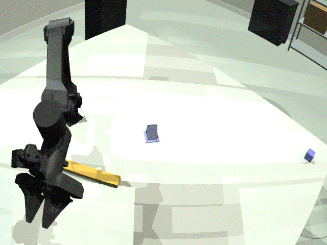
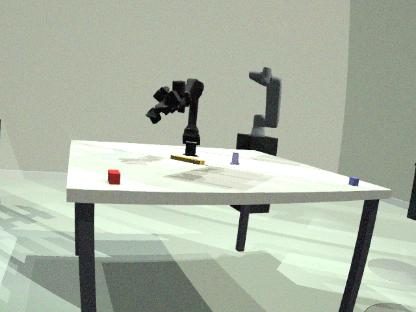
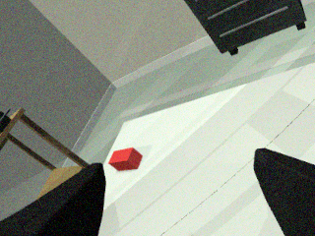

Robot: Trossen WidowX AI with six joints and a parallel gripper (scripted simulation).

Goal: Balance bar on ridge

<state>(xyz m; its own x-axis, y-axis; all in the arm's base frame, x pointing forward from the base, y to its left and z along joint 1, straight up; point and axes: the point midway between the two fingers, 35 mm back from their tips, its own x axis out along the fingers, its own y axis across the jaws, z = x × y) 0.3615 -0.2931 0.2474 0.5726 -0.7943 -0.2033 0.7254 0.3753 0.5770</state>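
Observation:
The yellow bar [image 1: 92, 173] [image 2: 186, 159] lies flat on the table; in the top view the arm hides its left end. The small purple-blue ridge [image 1: 152, 132] [image 2: 234, 158] stands on the table apart from the bar, with nothing on it. My gripper [image 1: 37, 224] [image 2: 150, 118] [image 3: 180, 166] is open and empty, raised above the table. In the top view it appears below and left of the bar. The bar and the ridge are not in the wrist view.
A red block [image 2: 114, 177] [image 3: 125, 159] lies near the table's edge. A small blue block [image 1: 309, 155] [image 2: 353, 181] lies near the far right corner. A second, grey arm [image 2: 273, 101] stands on a black pedestal [image 2: 257, 142] behind the table.

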